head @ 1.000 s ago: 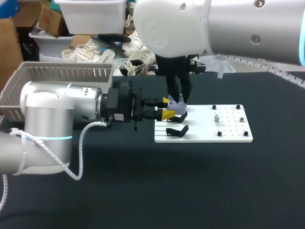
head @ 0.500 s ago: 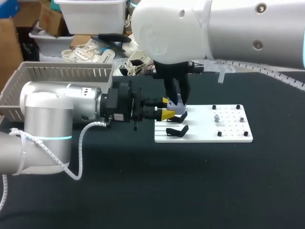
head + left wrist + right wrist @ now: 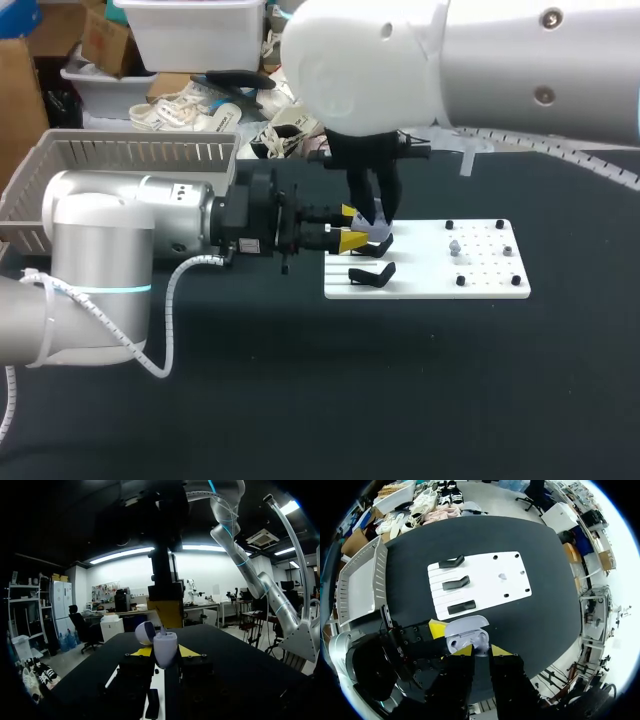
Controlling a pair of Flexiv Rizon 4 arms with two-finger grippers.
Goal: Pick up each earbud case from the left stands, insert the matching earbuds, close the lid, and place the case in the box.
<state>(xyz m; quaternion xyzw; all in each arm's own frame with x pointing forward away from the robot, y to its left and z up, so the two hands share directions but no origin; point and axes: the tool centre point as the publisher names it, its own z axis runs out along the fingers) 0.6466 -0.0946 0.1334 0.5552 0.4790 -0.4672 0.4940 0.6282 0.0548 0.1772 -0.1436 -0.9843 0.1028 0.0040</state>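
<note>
left gripper clamps the open case over the white board. right gripper sits right above the case; can't tell its grip.

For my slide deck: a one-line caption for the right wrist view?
Open earbud case, held by left gripper, just ahead of right gripper; white stand board beyond.

The earbud case was pale lilac. The board was white, its stands black, and the table black.
</note>
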